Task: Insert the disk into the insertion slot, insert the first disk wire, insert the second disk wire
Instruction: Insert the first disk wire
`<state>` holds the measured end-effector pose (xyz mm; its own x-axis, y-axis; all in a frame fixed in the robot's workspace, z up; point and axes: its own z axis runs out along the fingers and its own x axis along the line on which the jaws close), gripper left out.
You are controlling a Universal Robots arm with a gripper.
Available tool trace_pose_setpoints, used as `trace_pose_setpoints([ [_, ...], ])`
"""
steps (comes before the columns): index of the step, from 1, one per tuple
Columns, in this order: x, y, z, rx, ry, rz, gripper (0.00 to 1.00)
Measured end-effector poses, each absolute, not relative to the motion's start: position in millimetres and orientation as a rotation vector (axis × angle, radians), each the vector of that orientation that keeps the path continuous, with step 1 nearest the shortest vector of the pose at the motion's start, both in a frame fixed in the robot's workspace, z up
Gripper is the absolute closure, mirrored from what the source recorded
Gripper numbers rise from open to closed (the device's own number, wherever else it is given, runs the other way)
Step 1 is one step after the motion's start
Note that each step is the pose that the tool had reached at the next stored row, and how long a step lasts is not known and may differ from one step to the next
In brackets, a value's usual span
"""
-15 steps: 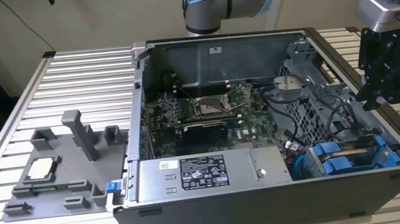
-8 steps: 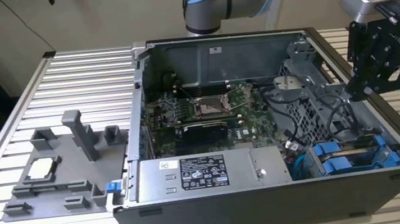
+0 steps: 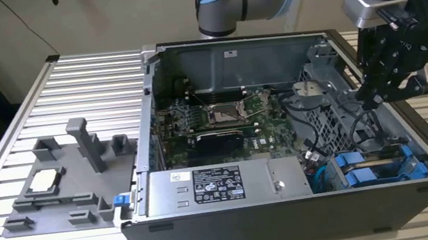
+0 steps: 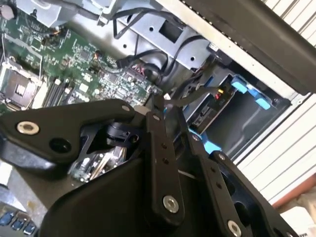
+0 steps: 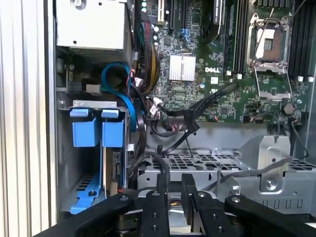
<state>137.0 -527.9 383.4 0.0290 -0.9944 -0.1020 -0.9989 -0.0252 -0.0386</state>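
The open computer case [image 3: 290,220] lies on the ribbed table. Two bright blue carriers [image 5: 112,132] sit side by side in the grey drive bay, the insertion slot [image 5: 66,163]. The disk's edge [image 5: 116,168] shows under one of them. In the exterior view the carriers [image 3: 363,174] are at the case's near right corner. My gripper [image 3: 371,101] hangs above the perforated cage, its fingers [image 5: 163,197] close together. A black disk wire [image 5: 148,157] loops from the fingertips toward a connector [image 4: 220,93] beside the disk, and is not clamped between them.
The motherboard [image 3: 222,119] fills the case's middle, and a grey power supply box [image 3: 221,186] sits at its front. Loose cables cross the perforated cage [image 5: 197,162]. A grey fixture [image 3: 59,180] stands on the table at the exterior view's left.
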Motion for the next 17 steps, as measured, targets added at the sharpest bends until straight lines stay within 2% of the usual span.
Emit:
trace_pose_setpoints([
  [3, 133, -528, 382, -2.169, 2.120, 0.082, 0.73],
  [8, 130, -528, 382, -2.138, 2.093, 0.145, 0.73],
  [17, 121, -528, 382, -2.219, 2.014, 0.155, 0.73],
])
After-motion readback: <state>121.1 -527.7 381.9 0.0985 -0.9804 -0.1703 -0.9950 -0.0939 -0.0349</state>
